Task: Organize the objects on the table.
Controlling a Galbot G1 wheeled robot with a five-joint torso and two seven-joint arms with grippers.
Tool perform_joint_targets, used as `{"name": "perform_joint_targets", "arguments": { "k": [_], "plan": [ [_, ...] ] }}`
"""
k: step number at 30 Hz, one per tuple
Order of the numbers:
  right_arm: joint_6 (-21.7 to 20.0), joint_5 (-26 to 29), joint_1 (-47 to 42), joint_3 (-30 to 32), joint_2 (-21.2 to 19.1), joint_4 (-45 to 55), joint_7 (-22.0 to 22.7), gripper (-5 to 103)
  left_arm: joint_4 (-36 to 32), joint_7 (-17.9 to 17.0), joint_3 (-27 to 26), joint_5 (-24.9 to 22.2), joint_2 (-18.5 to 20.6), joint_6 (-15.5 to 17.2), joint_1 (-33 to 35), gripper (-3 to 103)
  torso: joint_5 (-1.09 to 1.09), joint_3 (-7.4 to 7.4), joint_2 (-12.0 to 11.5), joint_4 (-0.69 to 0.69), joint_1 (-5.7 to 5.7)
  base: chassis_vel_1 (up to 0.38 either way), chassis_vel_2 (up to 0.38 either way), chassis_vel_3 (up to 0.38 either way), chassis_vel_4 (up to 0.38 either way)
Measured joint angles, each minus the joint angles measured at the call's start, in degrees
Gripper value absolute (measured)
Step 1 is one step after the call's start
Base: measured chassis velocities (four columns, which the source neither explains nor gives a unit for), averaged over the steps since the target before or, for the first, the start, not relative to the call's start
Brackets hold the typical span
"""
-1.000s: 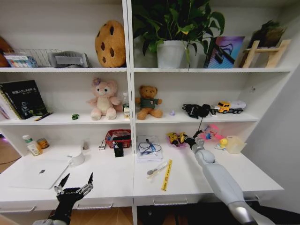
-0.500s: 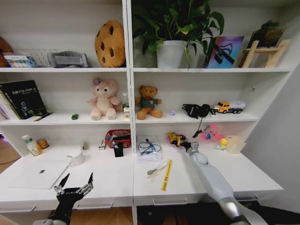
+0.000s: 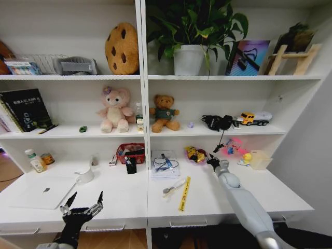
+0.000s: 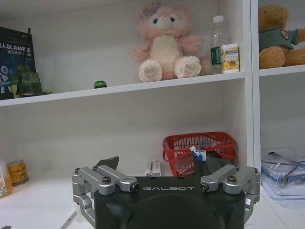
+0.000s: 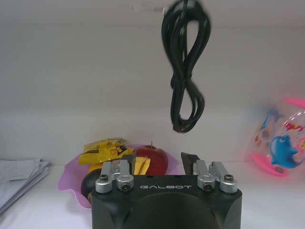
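The silver laptop (image 3: 44, 191) lies shut at the left of the white table (image 3: 119, 199). My left gripper (image 3: 85, 197) hovers open over the table's front edge, just right of the laptop, holding nothing. A yellow measuring strip (image 3: 184, 193) lies right of centre. My right gripper (image 3: 211, 160) reaches to the back of the table beside a pink bowl (image 3: 196, 154) of snacks, fingers apart, nothing held. On the shelf above stand a tiny green toy car (image 3: 83, 128), also seen as a green toy car (image 4: 100, 84), and a clear bottle (image 4: 218, 40).
A red basket (image 3: 131, 153), a white mug (image 3: 84, 174) and a stack of papers (image 3: 165, 165) stand along the back of the table. A black cable (image 5: 183, 76) hangs above the pink bowl (image 5: 71, 183). A pink fish toy (image 5: 283, 143) sits to its right.
My right gripper swung slightly left along the back of the table, then back right, staying beside the pink bowl. The left arm has not moved.
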Motion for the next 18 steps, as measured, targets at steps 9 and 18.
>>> {"name": "perform_joint_targets", "arguments": {
  "k": [9, 18],
  "plan": [
    [-2.1, 2.8, -19.6, 10.6, -4.4, 25.0, 2.8, 85, 0.0, 0.0, 0.0, 0.0, 0.0, 0.0, 0.0, 100, -0.01, -0.01, 0.0, 0.02, -0.01, 0.000, 0.000, 0.000, 0.000],
    [4.2, -2.2, -45.7, 24.4, 5.5, 48.8, 3.1, 100, 0.0, 0.0, 0.0, 0.0, 0.0, 0.0, 0.0, 100, -0.02, -0.01, 0.0, -0.02, -0.01, 0.000, 0.000, 0.000, 0.000]
  ]
}}
